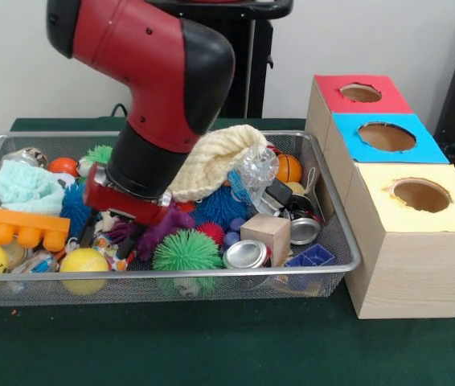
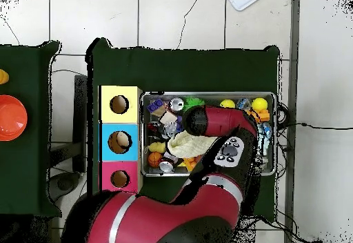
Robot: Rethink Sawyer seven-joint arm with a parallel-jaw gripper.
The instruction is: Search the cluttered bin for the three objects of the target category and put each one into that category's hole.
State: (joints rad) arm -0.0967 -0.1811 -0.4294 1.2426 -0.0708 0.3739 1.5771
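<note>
The wire mesh bin (image 1: pixel 336 241) is full of clutter; it also shows in the overhead view (image 2: pixel 270 96). My gripper (image 1: pixel 125 237) is down among the objects at the bin's left middle, beside a purple spiky toy (image 1: pixel 159 229). The gripper is open. A small patch of white fabric with coloured dots (image 1: pixel 108 252) shows just below the gripper; I cannot tell if the gripper touches it. No other dotted fabric piece shows. In the overhead view the arm (image 2: pixel 220 126) hides the gripper.
Three wooden boxes stand beside the bin, with holes in red (image 1: pixel 360 92), blue (image 1: pixel 386 137) and yellow (image 1: pixel 422 195) tops. A cream knitted hat (image 1: pixel 211 161) lies on the toys behind the arm. A green spiky ball (image 1: pixel 186 249), wooden block (image 1: pixel 266 233), orange brick (image 1: pixel 18 227) and yellow ball (image 1: pixel 83 261) lie nearby.
</note>
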